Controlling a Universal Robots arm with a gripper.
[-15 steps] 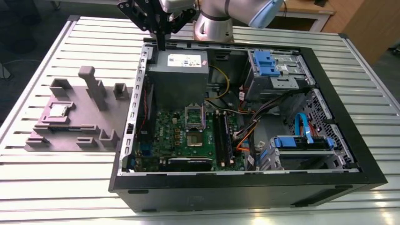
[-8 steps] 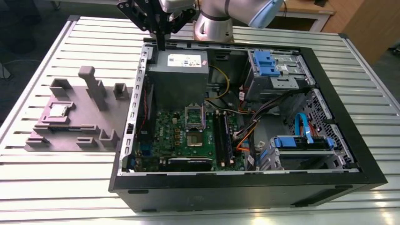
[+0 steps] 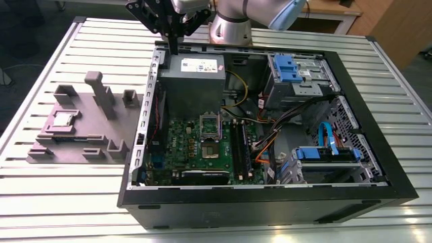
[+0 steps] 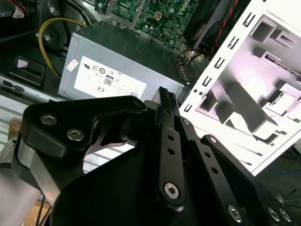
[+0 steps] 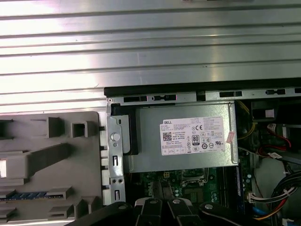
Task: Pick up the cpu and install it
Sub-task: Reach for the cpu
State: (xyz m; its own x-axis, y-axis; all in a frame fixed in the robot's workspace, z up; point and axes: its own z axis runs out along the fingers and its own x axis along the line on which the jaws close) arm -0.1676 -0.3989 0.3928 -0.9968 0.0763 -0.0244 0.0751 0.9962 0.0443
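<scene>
Fingers [image 3: 173, 44] pressed together, empty | near PSU [image 3: 192, 76] | cpu [image 3: 64, 119] on tray [image 3: 81, 152], well apart

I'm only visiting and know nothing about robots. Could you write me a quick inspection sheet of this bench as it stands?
Surface: slatted metal table, carrying an open computer case and a grey-mauve tray.
Job's things: the cpu lies flat in the tray; the socket frame sits on the green motherboard.
Clutter: nothing seen.
Grippers: the gripper is shut and empty, above the case's edge by the power supply, apart from the cpu.
Cables: yellow cable beside the power supply; blue cable inside the case.
Surroundings: wooden furniture beyond the table.
</scene>
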